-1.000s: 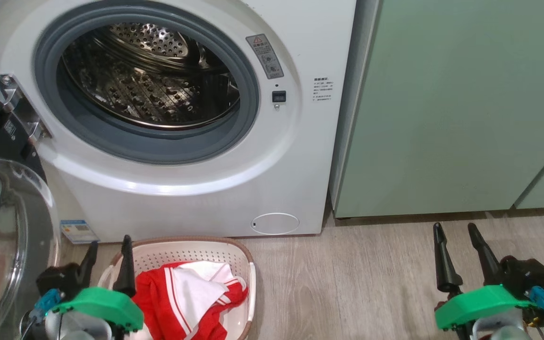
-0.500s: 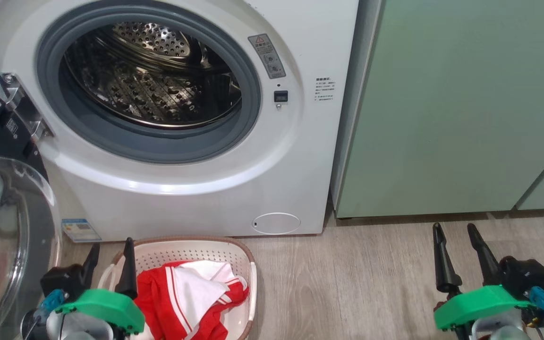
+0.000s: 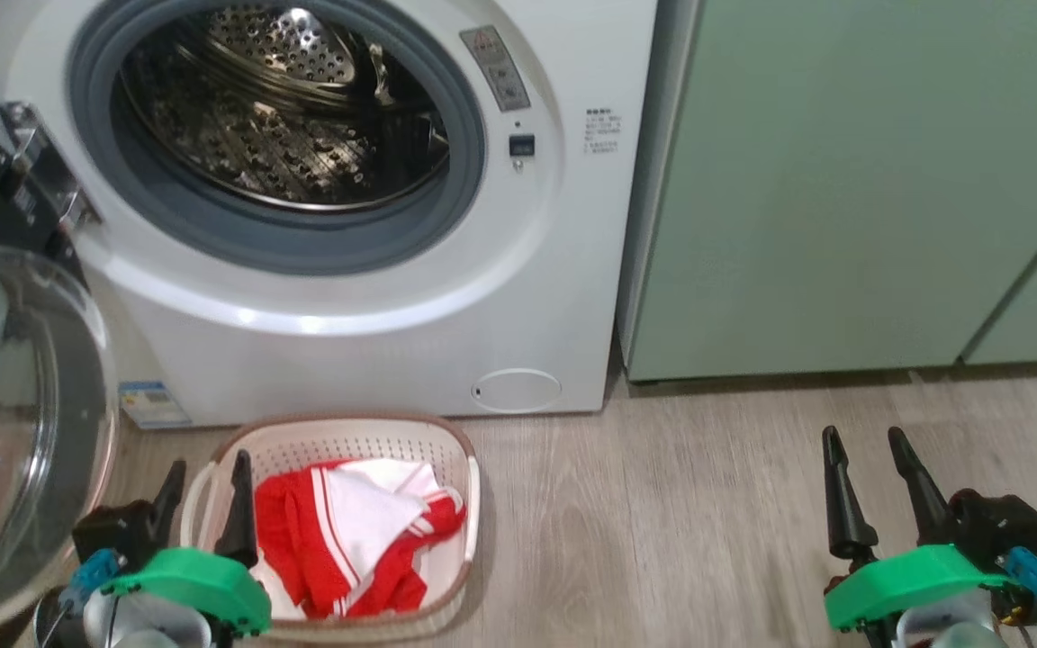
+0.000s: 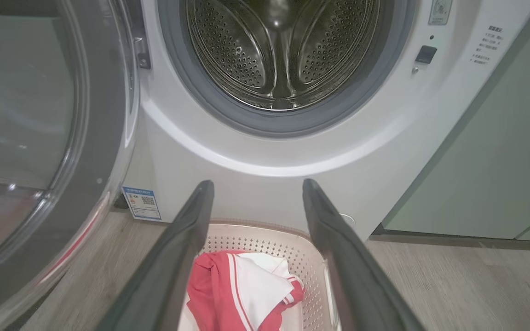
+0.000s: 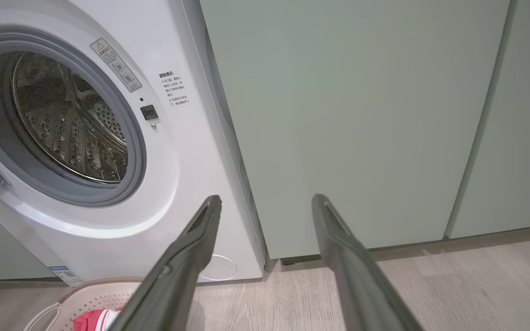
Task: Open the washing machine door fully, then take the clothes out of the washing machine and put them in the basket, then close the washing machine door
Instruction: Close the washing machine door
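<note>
Red with white panels and thin stripes — the clothes (image 3: 347,531), heaped in the basket (image 3: 338,430) on the floor (image 3: 662,522) just in front of the washing machine (image 3: 374,360). No cloth to make out in the steel drum (image 3: 284,117). Against half a second ago, a shifted picture throughout: machine higher, more of the basket in the head view, both grippers in the same corners — so a move of the camera, not of the things. Means, as a judgement, unloading done and only the closing left. Swung wide at the left, the washing machine door (image 3: 23,432), glass dome toward the robot, just beside the left gripper (image 3: 210,461). Fingers there spread apart, grasping nothing, over the near left corner of the basket; right gripper (image 3: 862,433) likewise spread and bare, well apart, over the floor before the green cabinets (image 3: 843,180). Writing: grey warning sticker (image 3: 493,67) with a red triangle beside the drum rim, a block of small print (image 3: 602,133) too small to read, a blue label (image 4: 141,202) with a QR square low on the left
</note>
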Robot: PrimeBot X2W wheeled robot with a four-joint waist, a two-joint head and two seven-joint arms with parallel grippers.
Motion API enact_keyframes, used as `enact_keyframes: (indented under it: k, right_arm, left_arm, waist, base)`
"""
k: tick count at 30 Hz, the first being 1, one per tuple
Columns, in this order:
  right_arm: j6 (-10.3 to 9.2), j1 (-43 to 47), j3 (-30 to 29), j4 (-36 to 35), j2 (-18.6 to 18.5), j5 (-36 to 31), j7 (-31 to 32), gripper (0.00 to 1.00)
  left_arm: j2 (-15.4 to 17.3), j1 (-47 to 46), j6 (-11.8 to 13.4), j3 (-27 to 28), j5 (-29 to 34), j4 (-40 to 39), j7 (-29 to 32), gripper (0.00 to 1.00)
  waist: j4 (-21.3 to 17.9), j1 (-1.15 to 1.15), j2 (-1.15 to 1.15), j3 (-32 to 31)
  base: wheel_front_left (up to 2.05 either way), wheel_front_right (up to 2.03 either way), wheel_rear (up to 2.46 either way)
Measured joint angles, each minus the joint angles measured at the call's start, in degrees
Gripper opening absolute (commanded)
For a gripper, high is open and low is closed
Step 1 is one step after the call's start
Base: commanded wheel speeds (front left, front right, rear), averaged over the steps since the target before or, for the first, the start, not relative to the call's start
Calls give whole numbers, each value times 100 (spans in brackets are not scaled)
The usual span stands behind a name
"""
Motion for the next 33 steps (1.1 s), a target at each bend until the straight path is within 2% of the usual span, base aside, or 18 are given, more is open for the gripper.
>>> enact_keyframes:
  k: [14,25,33]
  right_arm:
    - [0,68,-14,29,2,0,0,100]
    - [0,84,-59,24,1,0,0,100]
    - [0,94,-45,24,2,0,0,100]
  left_arm:
    - [13,11,0,-4,-18,-45,0,100]
    - [-18,41,0,-23,-8,-46,-1,100]
    - [-66,14,0,-46,54,-44,-1,100]
  waist:
    - [42,0,0,-36]
    - [111,0,0,-64]
    - [536,0,0,-56]
  base:
    - [-170,170,0]
    - [-10,10,0]
    - [0,0,0]
